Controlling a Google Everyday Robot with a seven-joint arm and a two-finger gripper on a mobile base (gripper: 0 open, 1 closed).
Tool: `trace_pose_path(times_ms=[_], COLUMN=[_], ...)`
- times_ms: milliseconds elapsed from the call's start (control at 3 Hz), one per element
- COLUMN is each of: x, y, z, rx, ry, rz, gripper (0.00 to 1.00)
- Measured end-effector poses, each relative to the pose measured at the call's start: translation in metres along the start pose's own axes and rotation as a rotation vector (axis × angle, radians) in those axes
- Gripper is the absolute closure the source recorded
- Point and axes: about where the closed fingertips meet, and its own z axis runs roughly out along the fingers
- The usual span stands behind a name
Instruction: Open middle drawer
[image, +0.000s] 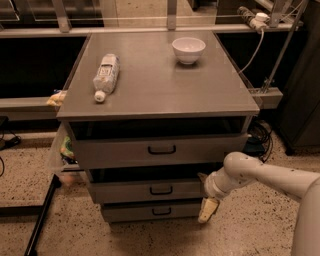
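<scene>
The middle drawer (150, 191) is a flat grey metal front with a small black loop handle (161, 190) at its centre. It sits between the taller top drawer (160, 150) and the shorter bottom drawer (155, 211). All three fronts stand out slightly from the cabinet, with dark gaps above them. My gripper (207, 202) is at the right end of the middle drawer front, low beside the cabinet's right corner and well to the right of the handle. My white arm (270, 177) reaches in from the right.
On the cabinet top (165, 90) lie a plastic bottle (106, 75) on its side and a white bowl (188, 49). A plastic bin stands at the cabinet's left side. Cables (260, 135) and a rail are at the right. A speckled floor (30, 180) lies below.
</scene>
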Motion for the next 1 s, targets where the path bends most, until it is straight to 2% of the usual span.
trace_pose_path(times_ms=[333,667,1000], x=[-0.002,-0.008,-0.013], y=[0.016,0.039,0.066], z=[-0.009,-0.021,-0.029], rx=[-0.035,-0.078,-0.144], ry=[-0.007,-0.043,-0.068], rz=[0.004,0.007,0.026], gripper=[0.0,0.0,0.0])
